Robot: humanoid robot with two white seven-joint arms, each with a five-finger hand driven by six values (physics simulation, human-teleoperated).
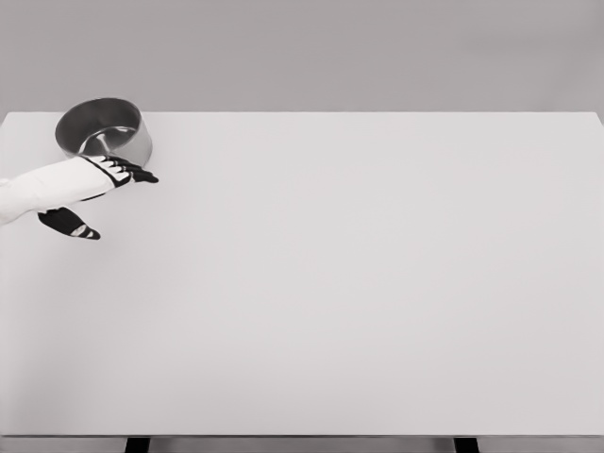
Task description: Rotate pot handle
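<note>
Fingers (140, 175) of left hand (121, 171) extend together, resting against pot (104, 132) front wall on table (377, 283).

broad white table (377, 302) on dark legs (138, 444), plain grey wall (377, 52) behind

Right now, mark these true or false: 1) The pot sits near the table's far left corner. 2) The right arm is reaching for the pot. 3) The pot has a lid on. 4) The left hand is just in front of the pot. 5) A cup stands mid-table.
1) True: the pot sits near the far left corner of the table.
2) False: no right arm is in view.
3) False: the pot is open, its inside showing.
4) True: the left hand is at the pot's near side, fingers extended.
5) False: no cup is visible there.
</note>
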